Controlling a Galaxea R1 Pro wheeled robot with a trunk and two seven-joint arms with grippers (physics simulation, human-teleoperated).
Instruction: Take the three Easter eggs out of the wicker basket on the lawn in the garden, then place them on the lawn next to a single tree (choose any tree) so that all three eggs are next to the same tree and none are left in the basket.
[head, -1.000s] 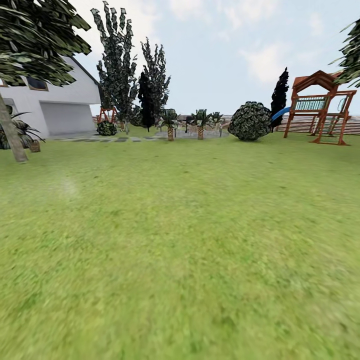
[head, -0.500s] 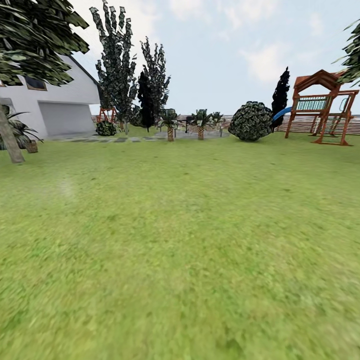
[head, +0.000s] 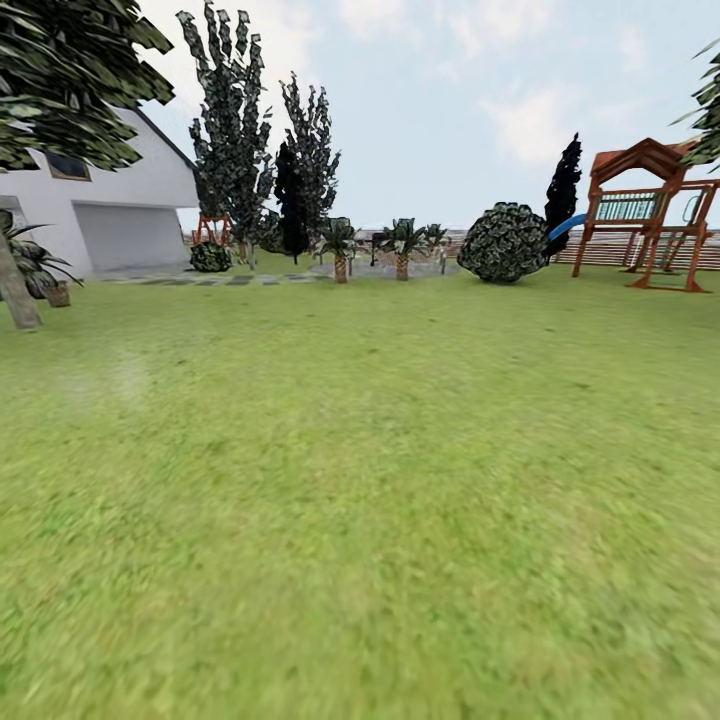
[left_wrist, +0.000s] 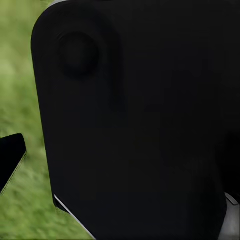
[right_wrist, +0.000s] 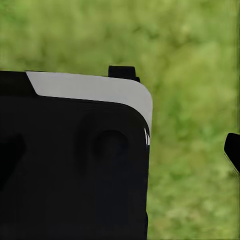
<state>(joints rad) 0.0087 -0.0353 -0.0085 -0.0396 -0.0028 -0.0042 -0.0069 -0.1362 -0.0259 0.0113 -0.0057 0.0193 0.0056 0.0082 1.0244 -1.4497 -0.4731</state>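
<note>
So I'm out on the lawn, which is just a wide flat stretch of green grass running from right under my head camera all the way to the back of the garden. At the far left there's a white house with a big pale garage door, and a leaning grey-tan tree trunk stands in front of it at the edge of the view, with dark green foliage hanging over the top corner. Further back in the middle are some tall narrow dark trees, a few little palm-looking plants, and a round dark bush. Off to the right is a red-brown wooden play set with a blue slide, and a slatted brown fence behind it. Both wrist cams are mostly blocked by black robot body up close, with blurry grass past it; on the right one there's a white-edged black housing. Honestly can't tell whether either of my claws is open or closed from this.
</note>
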